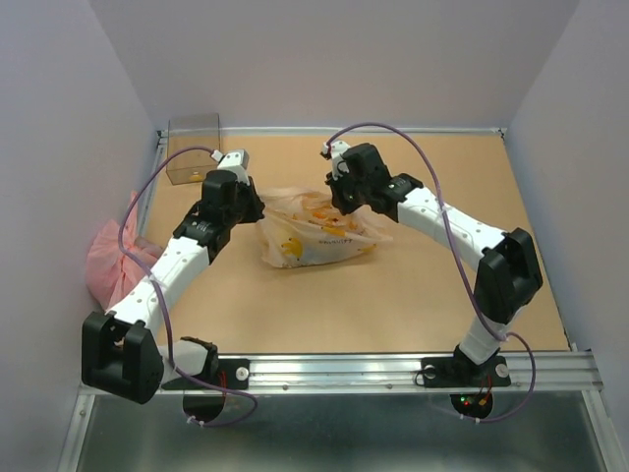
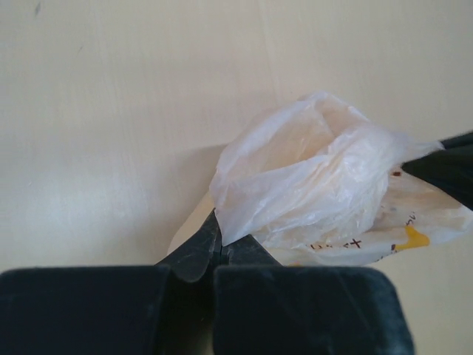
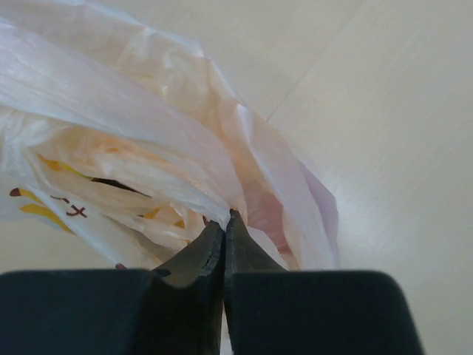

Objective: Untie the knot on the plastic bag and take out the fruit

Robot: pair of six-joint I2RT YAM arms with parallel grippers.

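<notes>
Two robot arms grip a bag (image 1: 314, 241) from opposite sides at the middle of a tan surface (image 1: 442, 197), the thin peach-cream film lying crumpled between them. The left claw (image 1: 257, 208) meets the bag's upper left edge; the right claw (image 1: 344, 205) comes in at its upper right.

In the left wrist view, the left claw (image 2: 219, 240) has its jaws pressed together on a fold of the film, and the bag (image 2: 318, 192) bulges up and away to the right, a yellow printed mark on its lower side. A dark finger (image 2: 447, 168) of the right claw enters at that view's right edge, touching the bag's far end.

In the right wrist view, the right claw (image 3: 224, 222) is likewise closed, tips pinching the film where several folds of the bag (image 3: 148, 140) gather.

Orange-yellow shapes show through the film from above; fruit or print, it cannot be told. The knot cannot be made out among the folds.

A clear box (image 1: 194, 147) stands in the far left corner, and a pink bag (image 1: 110, 258) lies by the left wall, well apart from the arms' work.
</notes>
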